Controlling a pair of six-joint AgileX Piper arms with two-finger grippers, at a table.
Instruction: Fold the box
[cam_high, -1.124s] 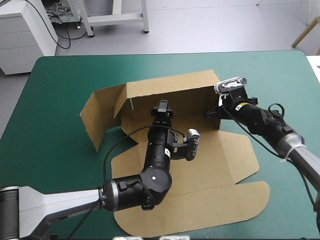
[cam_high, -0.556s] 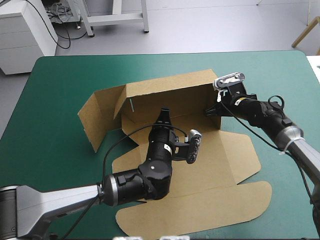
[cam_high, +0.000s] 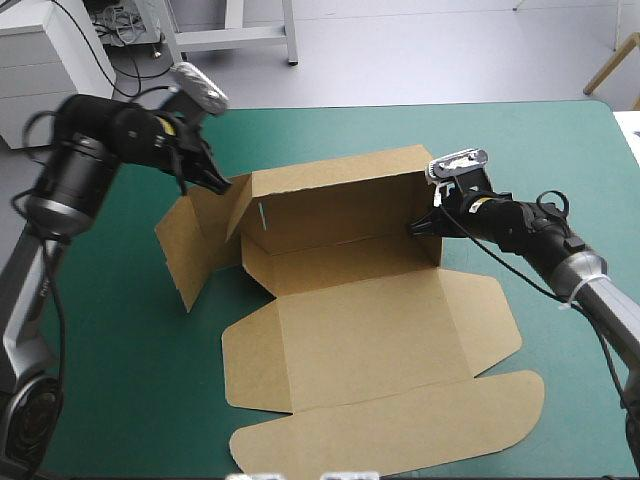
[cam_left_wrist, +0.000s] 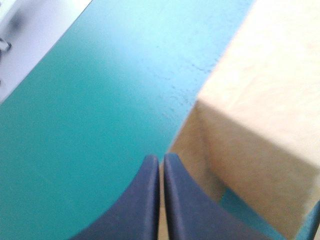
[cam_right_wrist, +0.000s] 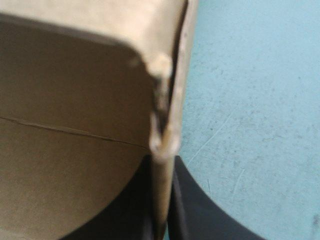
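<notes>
Counter with teal-green cover (cam_high: 560, 160) takes up most of the high view. Brown board box (cam_high: 350, 330), a cut sheet part-folded, sits mid-counter. Its wide flat panels are spread toward the near edge, the long back wall (cam_high: 340, 195) is raised upright, and a side flap (cam_high: 195, 240) stands at its left end, angled outward. Left jaws are at the top edge of that flap, near its corner with the back wall. Their black fingers (cam_left_wrist: 135, 210) are all but closed with a thin pale sliver between, and the board is only seen beyond them, so they hold nothing. Right jaws are at the right end of the back wall, black fingers (cam_right_wrist: 200, 210) nearly closed with the board's end edge clamped between them.
</notes>
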